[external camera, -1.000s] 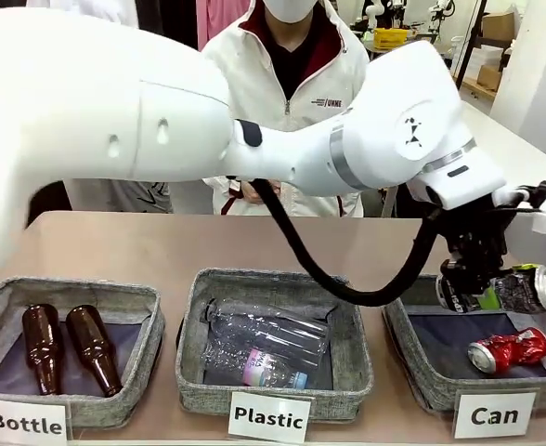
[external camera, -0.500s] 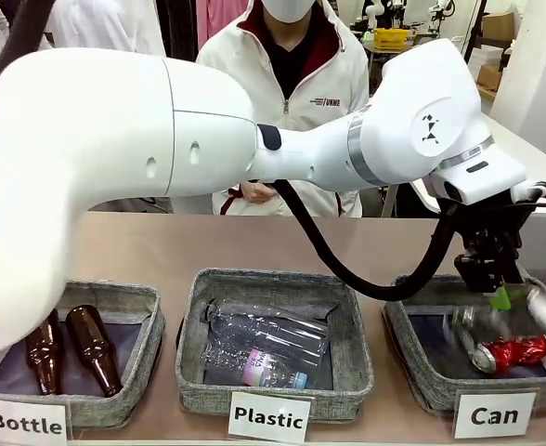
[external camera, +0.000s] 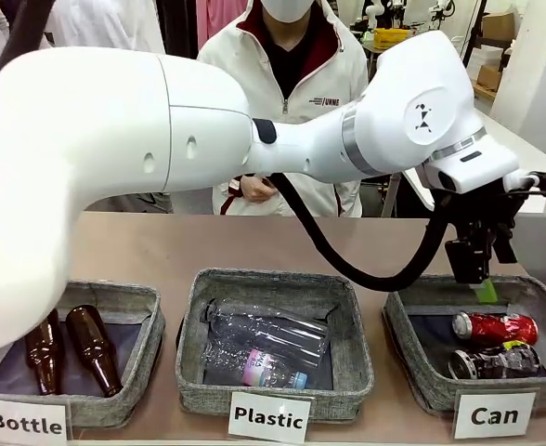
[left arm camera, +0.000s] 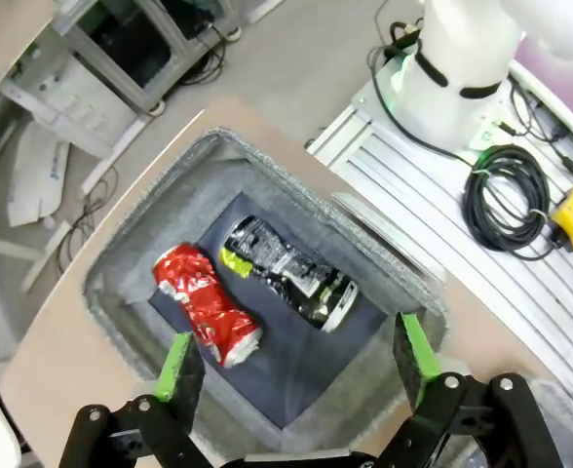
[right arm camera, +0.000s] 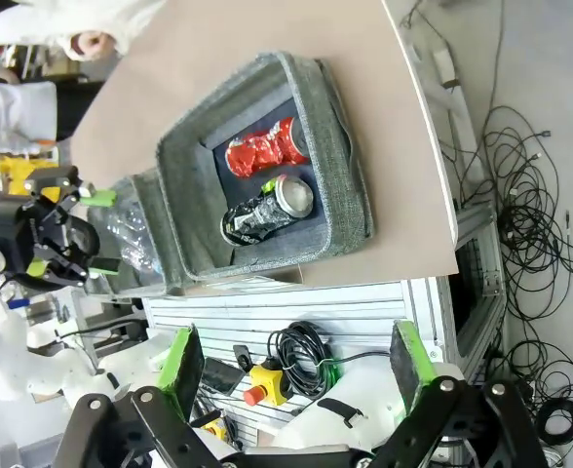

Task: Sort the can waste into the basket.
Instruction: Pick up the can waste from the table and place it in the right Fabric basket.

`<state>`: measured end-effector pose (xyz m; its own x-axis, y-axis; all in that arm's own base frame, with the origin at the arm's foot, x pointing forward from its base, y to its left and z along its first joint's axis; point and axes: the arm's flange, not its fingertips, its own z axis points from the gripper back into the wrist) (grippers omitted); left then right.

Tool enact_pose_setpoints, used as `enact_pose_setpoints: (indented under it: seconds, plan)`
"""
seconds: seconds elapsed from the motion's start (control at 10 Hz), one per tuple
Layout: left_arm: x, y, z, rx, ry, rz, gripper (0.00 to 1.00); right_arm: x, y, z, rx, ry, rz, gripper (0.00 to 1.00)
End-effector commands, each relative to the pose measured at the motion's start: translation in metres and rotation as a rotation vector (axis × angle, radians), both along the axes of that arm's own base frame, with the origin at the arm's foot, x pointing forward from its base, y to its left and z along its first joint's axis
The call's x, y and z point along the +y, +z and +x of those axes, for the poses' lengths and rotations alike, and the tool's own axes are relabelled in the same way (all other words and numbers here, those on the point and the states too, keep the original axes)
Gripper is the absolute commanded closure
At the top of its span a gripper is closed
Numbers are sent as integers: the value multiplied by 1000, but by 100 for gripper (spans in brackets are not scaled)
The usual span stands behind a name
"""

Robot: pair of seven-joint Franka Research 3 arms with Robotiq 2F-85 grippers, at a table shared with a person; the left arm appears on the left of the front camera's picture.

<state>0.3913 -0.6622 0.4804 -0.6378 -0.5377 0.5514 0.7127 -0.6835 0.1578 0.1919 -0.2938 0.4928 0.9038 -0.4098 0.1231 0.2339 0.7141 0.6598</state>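
Observation:
The grey woven basket (external camera: 405, 346) behind the "Can" sign (external camera: 493, 415) holds both crushed cans. The red can (external camera: 496, 327) lies toward the back, the black can (external camera: 496, 360) in front of it. My left gripper (external camera: 482, 283) hangs open just above the basket's back rim, holding nothing. The left wrist view looks down between the open green pads (left arm camera: 177, 366) at the red can (left arm camera: 207, 317) and the black can (left arm camera: 288, 273) on the basket's (left arm camera: 135, 229) dark floor. My right gripper (right arm camera: 294, 356) is open and empty, away from the basket (right arm camera: 340, 146).
The "Plastic" bin (external camera: 275, 342) with clear bottles stands in the middle. The "Bottle" bin (external camera: 69, 348) with two brown bottles is at the left. A person (external camera: 292, 84) stands at the far side. My left arm spans the table above the bins.
My left gripper held the black can over the basket, then opened. The can dropped in beside the red one, which shifted back, and the gripper rose a little.

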Motion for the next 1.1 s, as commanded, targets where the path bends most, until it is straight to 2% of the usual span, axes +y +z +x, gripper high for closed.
enact_pose_setpoints:
  seconds: [0.0,0.1,0.2,0.3,0.6,0.8,1.0]
  plan:
    - [33,20,-8,57,65,37,0,0,0,0,0,0,0,0]
    - [55,27,-7,132,138,45,0,12,9,10,-42,29,21,0]
    - [86,36,-3,243,218,56,0,28,17,28,-79,55,38,0]
    - [113,46,4,291,319,69,0,42,20,52,-74,14,11,0]
    - [214,60,26,376,469,21,0,118,29,121,-162,122,139,0]
    - [307,61,47,447,619,-59,0,170,25,152,-146,166,196,0]
    - [399,57,61,505,820,-103,0,220,24,172,-128,276,348,0]
